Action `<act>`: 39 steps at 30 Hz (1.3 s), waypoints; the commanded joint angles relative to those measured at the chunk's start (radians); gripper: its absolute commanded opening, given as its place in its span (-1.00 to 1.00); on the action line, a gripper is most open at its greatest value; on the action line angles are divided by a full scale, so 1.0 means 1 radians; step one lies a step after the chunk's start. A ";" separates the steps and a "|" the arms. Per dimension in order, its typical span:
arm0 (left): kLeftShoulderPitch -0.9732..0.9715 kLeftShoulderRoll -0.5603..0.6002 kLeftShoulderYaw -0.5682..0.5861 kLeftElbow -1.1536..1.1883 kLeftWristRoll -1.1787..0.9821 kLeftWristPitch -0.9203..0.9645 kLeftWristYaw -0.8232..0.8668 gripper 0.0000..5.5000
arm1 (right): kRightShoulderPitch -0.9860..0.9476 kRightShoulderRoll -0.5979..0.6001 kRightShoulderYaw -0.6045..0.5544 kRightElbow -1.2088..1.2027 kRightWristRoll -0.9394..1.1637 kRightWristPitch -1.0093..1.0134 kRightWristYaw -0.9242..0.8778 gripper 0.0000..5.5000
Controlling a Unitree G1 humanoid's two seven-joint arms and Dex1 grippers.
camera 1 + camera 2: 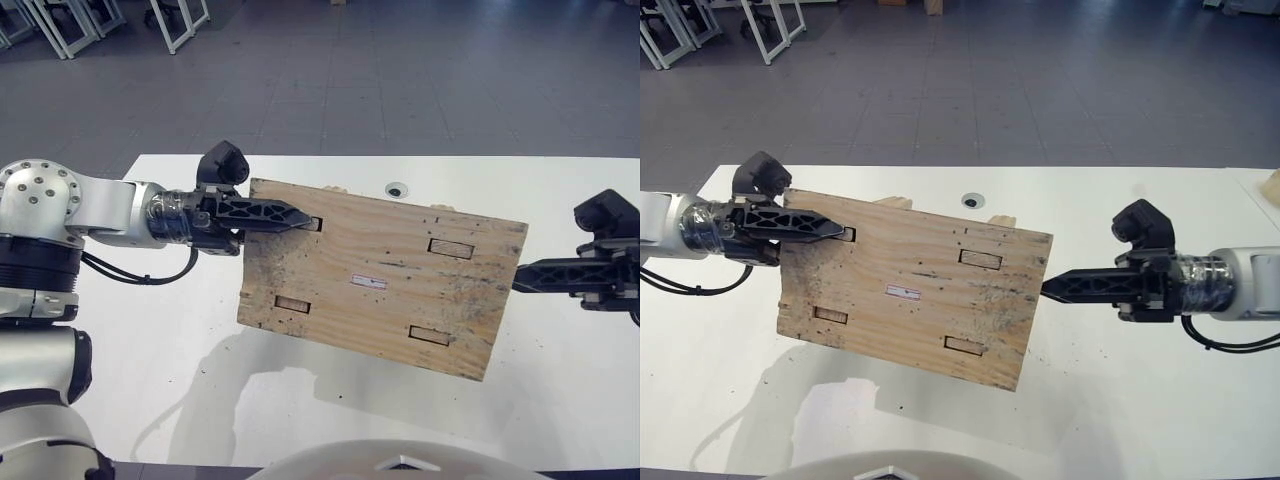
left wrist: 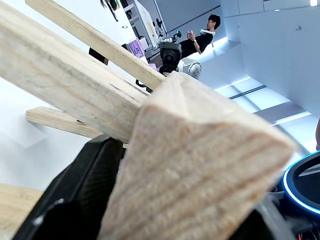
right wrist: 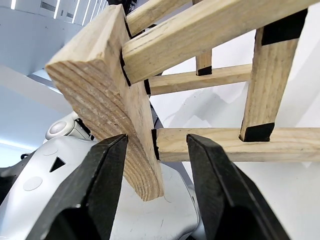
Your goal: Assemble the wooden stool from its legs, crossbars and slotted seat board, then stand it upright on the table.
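Observation:
The slotted seat board (image 1: 380,280) hangs tilted above the white table (image 1: 560,400), its flat face toward the head camera. Leg ends (image 1: 335,188) peek out behind its far edge. My left gripper (image 1: 300,217) is shut on the board's left edge near a slot; its black fingers (image 2: 75,195) press the wood. At the board's right edge my right gripper (image 1: 1048,287) stands open, fingertips (image 3: 112,150) straddling the board's edge (image 3: 100,85). Under the board, legs (image 3: 270,75) and crossbars (image 3: 200,80) sit joined to it.
A small round grommet (image 1: 973,201) sits in the table near its far edge. A bit of wood (image 1: 1272,185) shows at the table's right side. Grey floor and desk frames (image 1: 175,20) lie beyond the table. Bare tabletop spreads below and right of the board.

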 commanded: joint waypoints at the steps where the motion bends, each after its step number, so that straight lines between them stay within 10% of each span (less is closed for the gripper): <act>1: -0.013 0.004 -0.003 -0.013 0.006 -0.009 0.017 -0.15 | -0.024 -0.010 0.028 -0.067 0.051 -0.023 -0.017 -0.22; 30: 0.005 -0.030 -0.040 0.028 0.008 -0.071 0.177 -0.15 | -0.241 -0.096 0.150 -0.091 0.058 -0.022 0.188 -0.22; 39: -0.050 -0.110 -0.004 0.133 0.007 -0.077 0.296 -0.15 | -0.276 0.249 0.219 0.211 0.058 -0.105 -0.027 -0.22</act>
